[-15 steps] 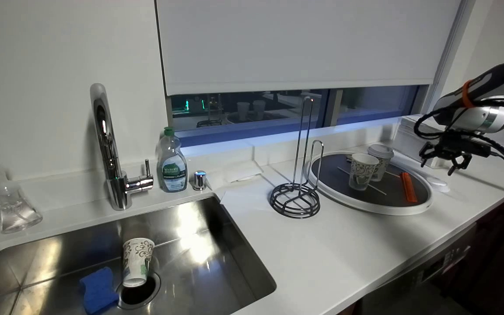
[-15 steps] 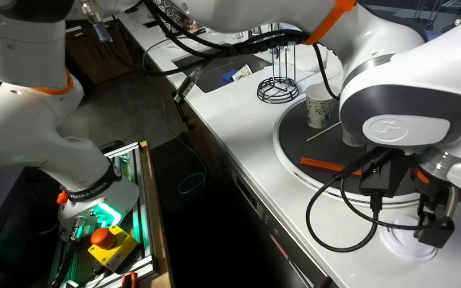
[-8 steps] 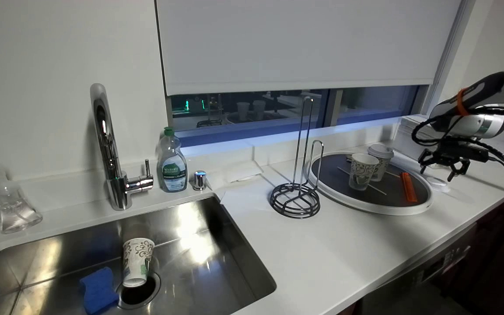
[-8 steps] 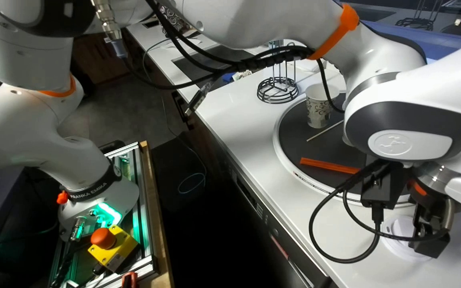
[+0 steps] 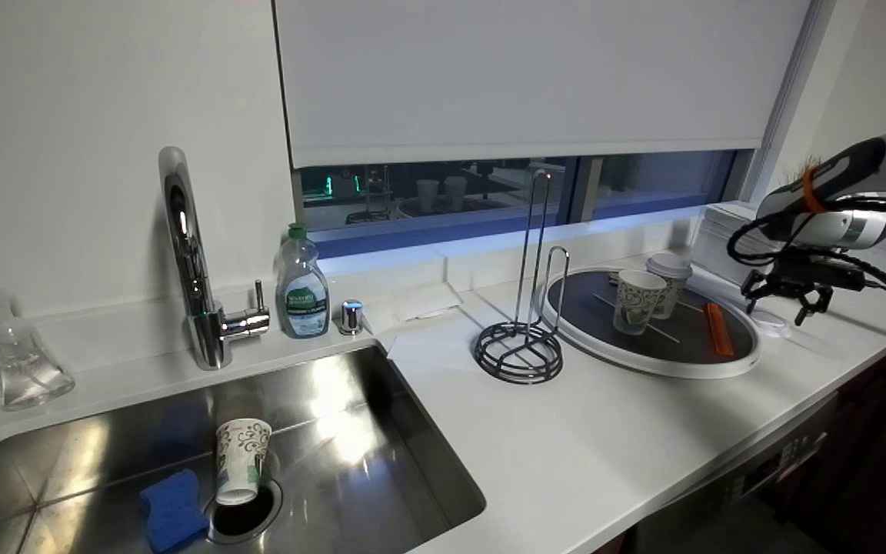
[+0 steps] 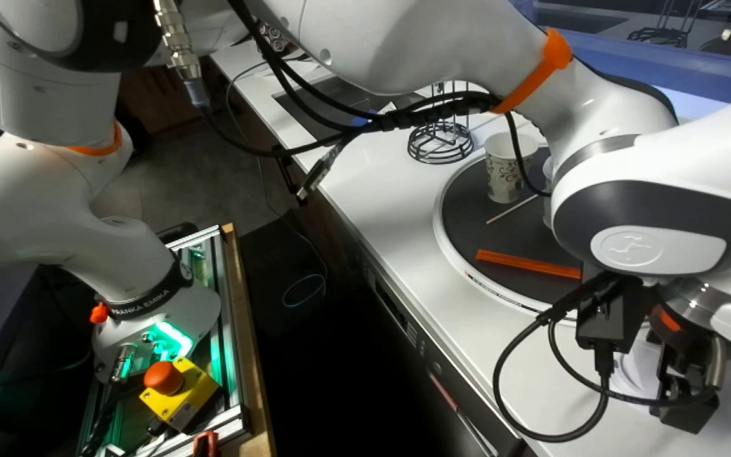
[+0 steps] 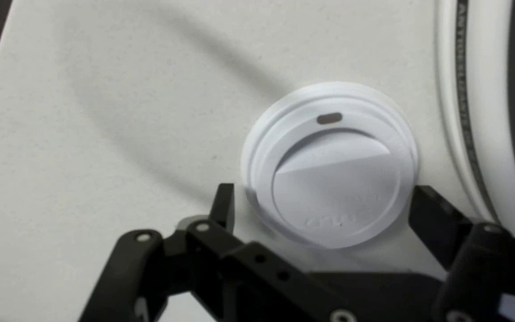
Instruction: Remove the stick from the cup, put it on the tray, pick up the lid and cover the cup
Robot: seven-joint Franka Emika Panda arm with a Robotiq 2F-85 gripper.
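Note:
The whitish swirl-patterned cup [image 5: 637, 304] stands upright and uncovered on the round dark tray [image 5: 647, 365]; an exterior view also shows the cup [image 6: 502, 178]. A thin pale stick [image 6: 509, 211] lies on the tray beside the cup. The white lid [image 7: 335, 188] lies flat on the counter next to the tray's rim, and shows in an exterior view [image 5: 769, 323]. My gripper [image 7: 323, 190] is open just over the lid, with one finger on each side of the lid's near half. No contact with the lid is clear. The arm hides part of the lid in an exterior view [image 6: 633, 371].
A second cup with a lid [image 5: 670, 265] stands behind the cup. An orange strip [image 5: 718, 331] lies on the tray. A wire stand [image 5: 520, 379] stands beside it. The sink [image 5: 351, 492] holds a fallen cup [image 5: 241, 454] and blue sponge [image 5: 172, 508]. White boxes [image 5: 724, 245] stand behind the gripper.
My open gripper has come down toward the lid, with a slight sideways shift. The cups, stick and lid have not moved.

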